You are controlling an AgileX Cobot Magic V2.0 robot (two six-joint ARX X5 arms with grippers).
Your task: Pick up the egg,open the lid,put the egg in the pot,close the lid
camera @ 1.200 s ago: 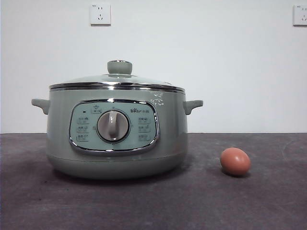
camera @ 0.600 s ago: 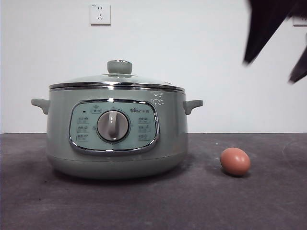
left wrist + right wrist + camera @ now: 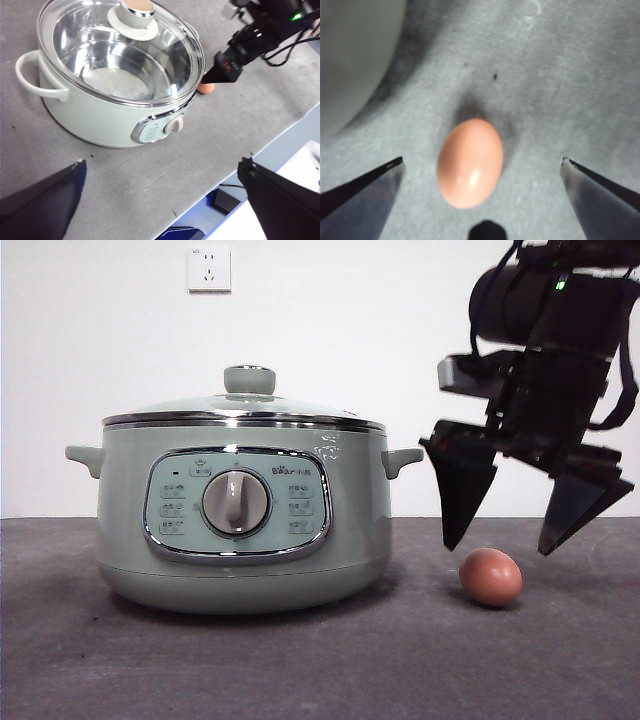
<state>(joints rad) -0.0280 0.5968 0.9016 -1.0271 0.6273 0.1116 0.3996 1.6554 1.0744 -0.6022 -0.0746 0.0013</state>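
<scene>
A reddish-brown egg (image 3: 491,576) lies on the dark grey table, to the right of the sage-green pot (image 3: 240,525). The glass lid (image 3: 244,408) with its green knob (image 3: 249,379) rests shut on the pot. My right gripper (image 3: 497,546) hangs open just above the egg, one jaw on each side; the right wrist view shows the egg (image 3: 470,162) lying free between the spread jaws. My left gripper (image 3: 162,200) is open and holds nothing, high above the table in front of the pot (image 3: 112,85). From there only a sliver of egg (image 3: 206,88) shows behind the right gripper.
The table's front edge (image 3: 260,145) runs close to the pot in the left wrist view, with floor and a cable below. Two wall sockets (image 3: 209,270) sit on the white wall behind.
The right arm has come down from the top right corner to just above the egg, jaws spread. Pot, lid and egg have not moved.
</scene>
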